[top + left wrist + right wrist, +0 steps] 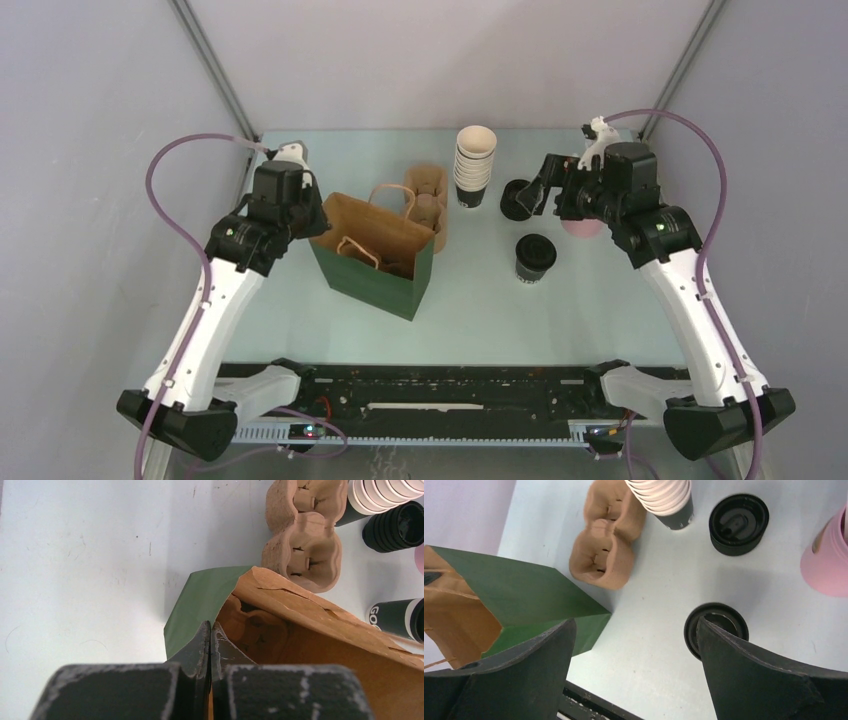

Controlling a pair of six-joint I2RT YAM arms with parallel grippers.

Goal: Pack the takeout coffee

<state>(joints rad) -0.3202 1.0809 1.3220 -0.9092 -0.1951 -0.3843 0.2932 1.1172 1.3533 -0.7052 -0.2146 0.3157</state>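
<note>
- Green paper bag (380, 280) stands open mid-table (480, 320). Its left rim is pinched between the closed fingers of the left end effector (210, 640), the green outer wall to one side of them and the brown lining to the other.
- The right end effector (635, 622) hangs above the table with its jaws spread wide and nothing between them.
- The coffee (535, 258) stands alone, right of the bag and well apart from it, on the arms' side of the stack of lids (515, 200).
- It is upright, base on the table and black lid facing up, so its long axis runs vertically. The right wrist camera sees the lid almost face-on, with one finger covering part of the rim.
- Risk: that finger sits over the lid's edge, so a straight descent would probably land on the lid and tip the cup instead of straddling it.
- Risk: a grip taken only on the lid could pop it off, and a hard squeeze on the paper wall could buckle it.
- Risk: if the paper slips from the left pinch, the mouth could sag. The bag's near handle lies across the opening and could catch the cup on its way in.
</note>
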